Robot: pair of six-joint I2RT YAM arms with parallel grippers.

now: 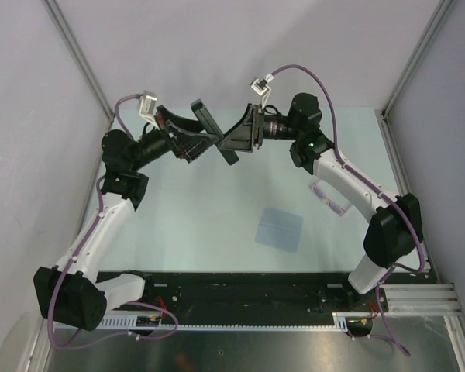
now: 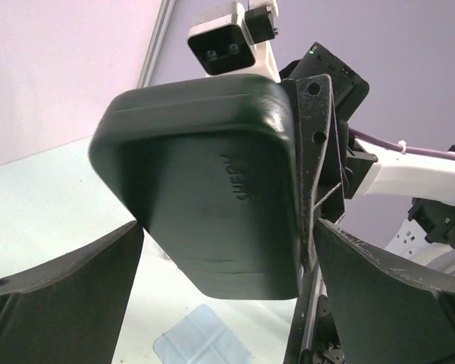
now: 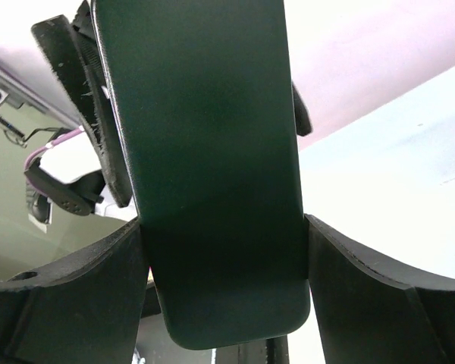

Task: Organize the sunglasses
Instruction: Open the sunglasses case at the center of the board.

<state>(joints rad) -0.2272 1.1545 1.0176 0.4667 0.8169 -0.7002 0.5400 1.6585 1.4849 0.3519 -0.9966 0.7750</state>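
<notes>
The black oblong case (image 1: 204, 115) is held up in the air above the far middle of the table, tilted. My right gripper (image 1: 239, 138) is shut on it; in the right wrist view the case (image 3: 212, 152) is pinched between both fingers (image 3: 224, 227). My left gripper (image 1: 192, 144) is open, with its jaws on either side of the case's lower end (image 2: 212, 197) in the left wrist view (image 2: 227, 227). The pink-purple sunglasses (image 1: 331, 199) lie on the table at the right, partly hidden under my right arm.
A light blue square cloth (image 1: 279, 229) lies flat on the table in front of the middle; it also shows in the left wrist view (image 2: 201, 341). Grey walls with metal posts close in the table's left, far and right sides.
</notes>
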